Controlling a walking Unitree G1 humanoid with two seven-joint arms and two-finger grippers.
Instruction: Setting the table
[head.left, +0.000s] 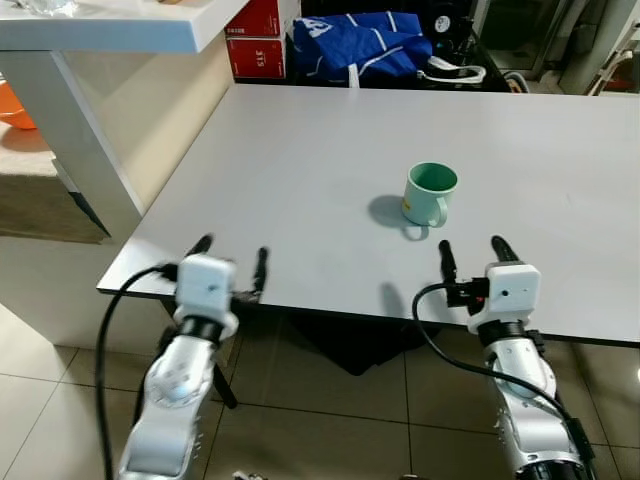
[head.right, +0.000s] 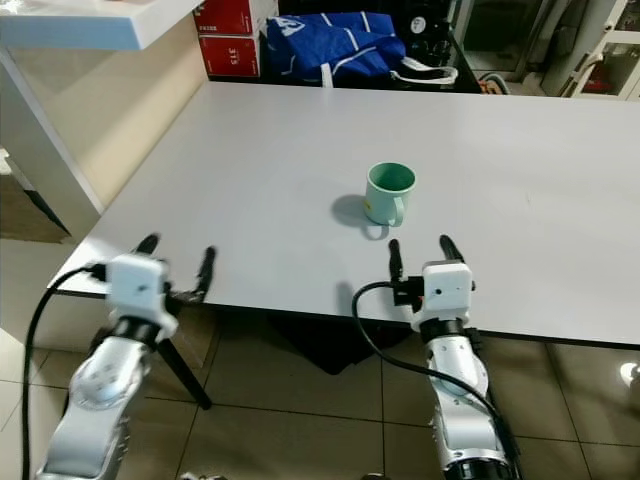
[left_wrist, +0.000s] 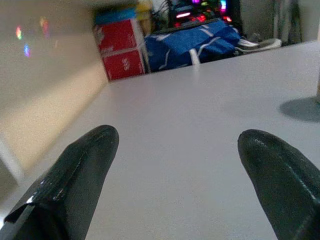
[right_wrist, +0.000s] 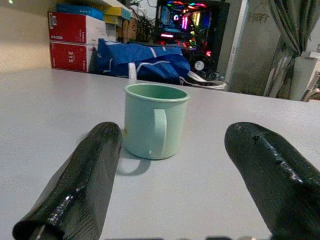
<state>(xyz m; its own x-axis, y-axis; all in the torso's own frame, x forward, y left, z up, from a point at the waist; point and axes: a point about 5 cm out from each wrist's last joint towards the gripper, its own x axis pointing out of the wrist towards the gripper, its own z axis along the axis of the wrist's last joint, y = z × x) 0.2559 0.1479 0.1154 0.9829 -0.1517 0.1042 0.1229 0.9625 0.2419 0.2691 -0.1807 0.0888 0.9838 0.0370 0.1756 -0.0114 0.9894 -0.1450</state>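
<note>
Green mug (head.left: 430, 194): upright on white bench (head.left: 300, 180), just ahead of right end effector (head.left: 472, 256), fingers spread, empty, path clear. Left end effector (head.left: 231, 254): spread, empty, at the bench's near edge. Blue bag (head.left: 360, 45), red boxes (head.left: 258, 38) beyond the far edge.

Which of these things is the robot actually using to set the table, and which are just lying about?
For the job:
green mug
white table
right tool, open, facing the mug
left tool, open

Lying about:
red boxes
blue bag
</note>
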